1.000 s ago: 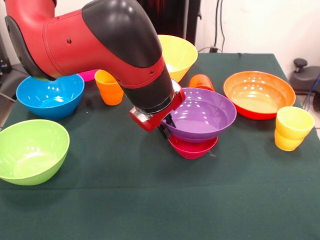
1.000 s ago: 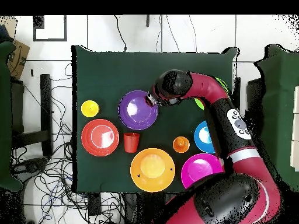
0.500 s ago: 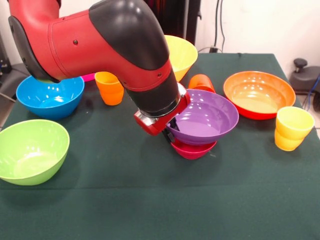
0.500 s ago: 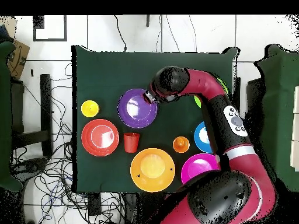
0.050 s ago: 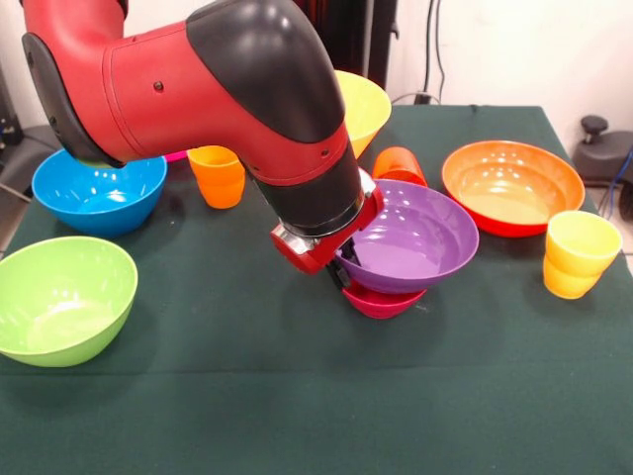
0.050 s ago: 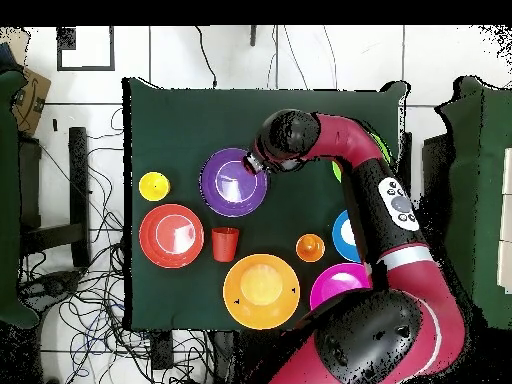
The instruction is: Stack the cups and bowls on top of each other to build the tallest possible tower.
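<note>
Near the middle of the green table (image 5: 297,406), the purple bowl (image 5: 410,237) sits tilted on the small magenta-red bowl (image 5: 381,300), its mouth facing up and a little toward the near side. Against half a second ago, the purple bowl has slid slightly right in the front view, and the arm (image 5: 218,89) has followed it. The gripper (image 5: 341,265) is at the purple bowl's left rim, but the red wrist block covers it, so whether it grips the rim or stands apart cannot be told.

The arm hides most of the pink bowl (image 6: 335,285) and part of the blue bowl (image 5: 97,193) and yellow bowl (image 5: 361,107). The red-orange cup (image 5: 401,163) shows only partly behind the purple rim. The ribbed orange cup (image 5: 218,176) stands upright left of the tower. The yellow cup (image 5: 579,252) stands upright at the right edge, near the orange-red bowl (image 5: 511,185). The green bowl (image 5: 59,299) rests near left.
</note>
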Available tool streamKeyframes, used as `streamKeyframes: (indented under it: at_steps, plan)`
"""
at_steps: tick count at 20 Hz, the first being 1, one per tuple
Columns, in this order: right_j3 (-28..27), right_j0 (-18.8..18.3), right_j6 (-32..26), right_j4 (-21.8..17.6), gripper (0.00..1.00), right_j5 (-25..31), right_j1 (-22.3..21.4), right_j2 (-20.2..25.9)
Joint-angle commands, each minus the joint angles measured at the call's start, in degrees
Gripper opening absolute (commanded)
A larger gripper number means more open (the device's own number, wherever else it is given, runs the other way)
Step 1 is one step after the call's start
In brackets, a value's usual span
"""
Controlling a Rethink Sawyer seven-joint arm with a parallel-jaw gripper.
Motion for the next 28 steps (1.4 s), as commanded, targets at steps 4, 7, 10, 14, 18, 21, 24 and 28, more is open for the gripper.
streamKeyframes:
  at_steps: [4,7,10,14,18,21,24,28]
  plan:
    - [-3.39,1.45,-11.07,-7.01,0.00,-0.24,2.20,-2.87]
    - [-3.29,1.33,-11.79,-7.32,0.00,-0.26,2.28,-2.82]
    - [-3.52,1.31,-12.44,-7.59,0.00,0.06,2.61,-2.87]
    - [-3.98,1.41,-13.39,-7.72,0.00,0.92,2.78,-2.71]
    - [-4.35,1.29,-14.45,-7.90,0.00,0.94,3.08,-2.41]
    - [-4.65,1.11,-15.20,-8.10,0.00,0.83,3.48,-2.25]
    - [-4.85,0.85,-15.87,-8.22,0.00,0.65,3.87,-2.08]
    - [-5.07,0.63,-16.72,-8.37,0.00,0.64,4.15,-1.94]
